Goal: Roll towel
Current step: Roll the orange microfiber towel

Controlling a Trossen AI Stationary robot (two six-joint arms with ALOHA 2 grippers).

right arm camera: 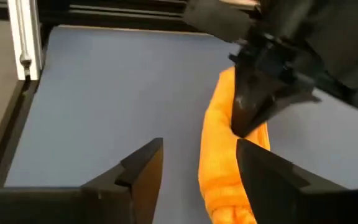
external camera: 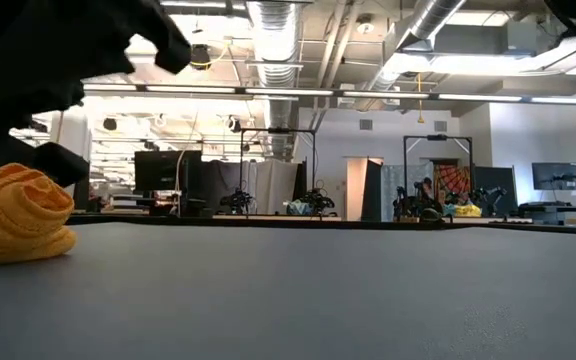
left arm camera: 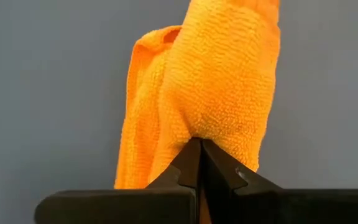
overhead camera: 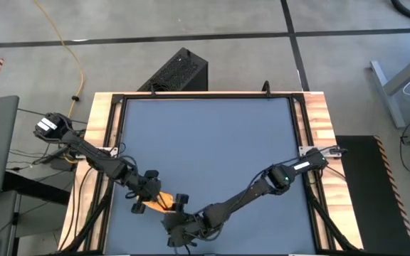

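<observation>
The yellow towel (overhead camera: 161, 203) lies rolled up into a short thick roll near the table's front left. The low view shows its spiral end (external camera: 18, 215), and it rests on the table by its long side. My left gripper (left arm camera: 199, 144) is shut, its tips against the roll, as the right wrist view also shows (right arm camera: 244, 127). My right gripper (right arm camera: 197, 163) stands open just above the roll's near end (right arm camera: 219, 186) and touches nothing. One of its fingers is in front of the roll. My left gripper sets its shut fingertips (left arm camera: 191, 155) against the roll's upper side (left arm camera: 211, 127), about midway along it, slanting down from the table's left. The cloth is dented a little at the tips. Whether any cloth is caught between them, I cannot tell. The roll lies on the table.
The dark blue tabletop (overhead camera: 212, 142) lies bare toward the far and right sides. A wooden frame with black rails (overhead camera: 105, 135) borders it. A black box (overhead camera: 180, 71) stands beyond the far edge. Both arms crowd the front left corner.
</observation>
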